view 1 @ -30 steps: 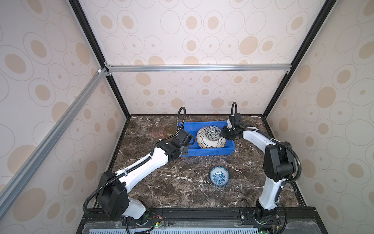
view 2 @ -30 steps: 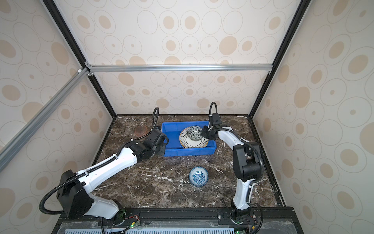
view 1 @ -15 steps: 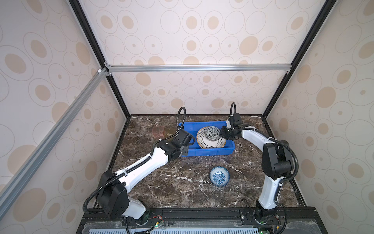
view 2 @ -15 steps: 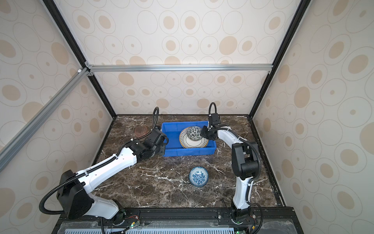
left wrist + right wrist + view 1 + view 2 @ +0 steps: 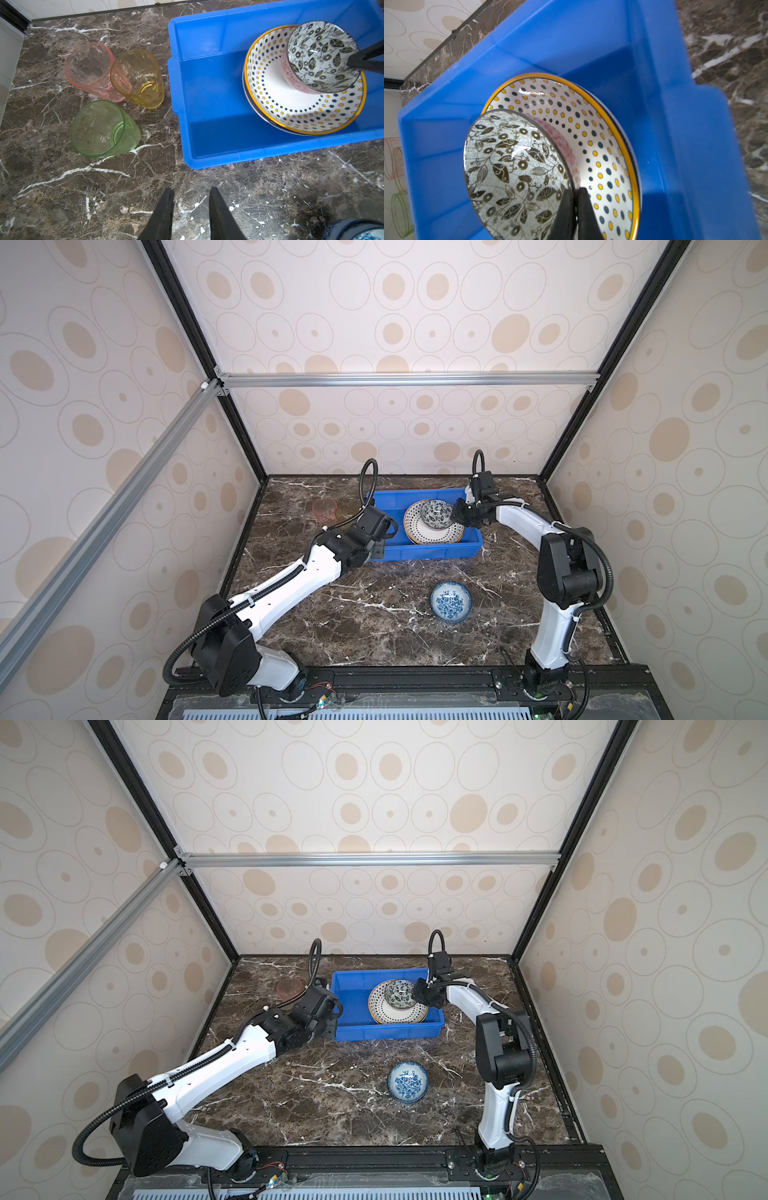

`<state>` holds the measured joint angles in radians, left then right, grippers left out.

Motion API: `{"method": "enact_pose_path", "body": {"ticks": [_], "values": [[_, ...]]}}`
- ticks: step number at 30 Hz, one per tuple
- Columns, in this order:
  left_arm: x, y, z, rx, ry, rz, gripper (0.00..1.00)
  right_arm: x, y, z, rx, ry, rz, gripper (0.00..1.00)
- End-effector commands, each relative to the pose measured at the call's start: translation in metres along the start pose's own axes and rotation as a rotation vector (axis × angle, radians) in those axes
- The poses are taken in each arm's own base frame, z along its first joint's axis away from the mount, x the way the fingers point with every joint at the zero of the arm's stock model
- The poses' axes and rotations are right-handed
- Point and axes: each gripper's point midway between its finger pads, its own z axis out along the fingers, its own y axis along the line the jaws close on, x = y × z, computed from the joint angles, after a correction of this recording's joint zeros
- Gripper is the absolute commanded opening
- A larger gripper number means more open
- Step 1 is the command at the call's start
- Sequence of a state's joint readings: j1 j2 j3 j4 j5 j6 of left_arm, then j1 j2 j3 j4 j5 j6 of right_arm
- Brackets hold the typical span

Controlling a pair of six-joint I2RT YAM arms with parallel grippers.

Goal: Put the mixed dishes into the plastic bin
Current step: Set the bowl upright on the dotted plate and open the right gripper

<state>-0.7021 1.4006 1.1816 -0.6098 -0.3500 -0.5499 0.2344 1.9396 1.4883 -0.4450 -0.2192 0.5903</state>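
The blue plastic bin (image 5: 424, 551) (image 5: 386, 1031) stands at the back of the marble table. In it lies a dotted, yellow-rimmed plate (image 5: 291, 108) (image 5: 591, 124), with another plate's edge showing beneath. A black-white floral bowl (image 5: 435, 513) (image 5: 320, 58) (image 5: 512, 166) rests tilted on the dotted plate. My right gripper (image 5: 576, 190) (image 5: 455, 514) is shut on the bowl's rim. My left gripper (image 5: 191, 190) (image 5: 379, 549) hangs open over bare table by the bin's front left corner, holding nothing. Pink (image 5: 91, 68), amber (image 5: 139, 79) and green (image 5: 101, 128) tumblers stand left of the bin.
A blue-white bowl (image 5: 451, 600) (image 5: 407, 1080) sits alone on the table in front of the bin, toward the right. The enclosure's walls close in the table on three sides. The bin's left half (image 5: 207, 83) holds nothing.
The right arm has shifted very slightly while keeping hold of the floral bowl over the plate. The left arm has shifted slightly to the left.
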Motion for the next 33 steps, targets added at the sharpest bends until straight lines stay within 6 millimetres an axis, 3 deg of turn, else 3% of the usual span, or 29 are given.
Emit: {"method": "enact_pose_path", "body": {"ticks": [1, 12, 19, 33], "values": [[-0.002, 0.009, -0.009, -0.016, -0.015, -0.033, 0.3, -0.014, 0.013, -0.017, -0.028, -0.044, 0.006, 0.11], [0.006, 0.009, -0.01, 0.001, 0.005, -0.04, 0.31, -0.018, 0.018, -0.031, -0.039, -0.066, 0.0, 0.19], [0.011, 0.002, -0.007, 0.037, 0.033, -0.029, 0.31, -0.017, 0.024, -0.051, -0.057, -0.088, -0.019, 0.4], [0.023, -0.009, -0.013, 0.127, 0.062, -0.053, 0.32, 0.008, 0.03, -0.099, -0.107, -0.087, -0.082, 0.47]]}}
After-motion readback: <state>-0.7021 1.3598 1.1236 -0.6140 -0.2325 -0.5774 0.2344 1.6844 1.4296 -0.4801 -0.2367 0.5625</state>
